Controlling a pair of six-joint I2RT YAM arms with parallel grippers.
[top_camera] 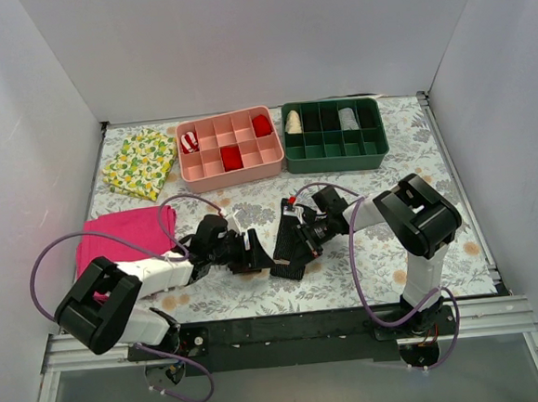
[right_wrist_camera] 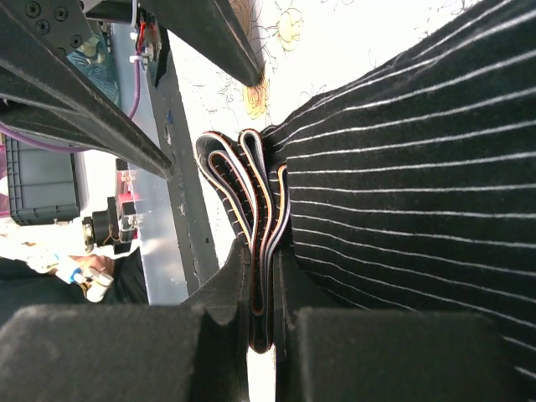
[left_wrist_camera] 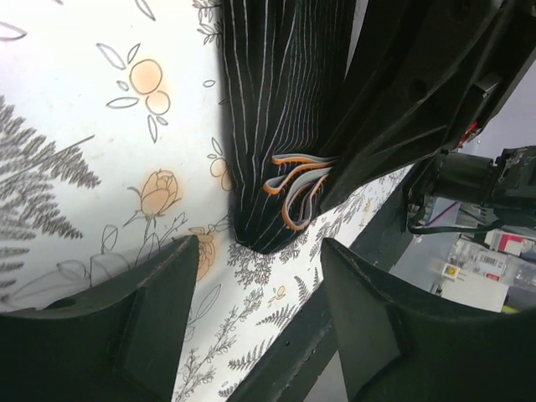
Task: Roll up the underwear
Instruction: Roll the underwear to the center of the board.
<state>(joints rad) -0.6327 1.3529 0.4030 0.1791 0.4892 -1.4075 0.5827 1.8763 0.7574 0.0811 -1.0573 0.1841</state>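
1. Black padded fingers of the right gripper (right_wrist_camera: 262, 322) pinch the orange-edged folded waistband of the black pinstriped fabric underwear (right_wrist_camera: 402, 167).
2. The left gripper (left_wrist_camera: 260, 251) is open but closing, its fingers just short of the garment's end.
3. The underwear lies on the floral-printed tabletop (top_camera: 452, 159) between the two arms.

Bulky black-and-white left arm (top_camera: 131, 284) and right arm (top_camera: 418, 222), purple cables (top_camera: 351, 250) looping behind the matte-black left claw (top_camera: 259, 255) and right claw (top_camera: 302, 238).
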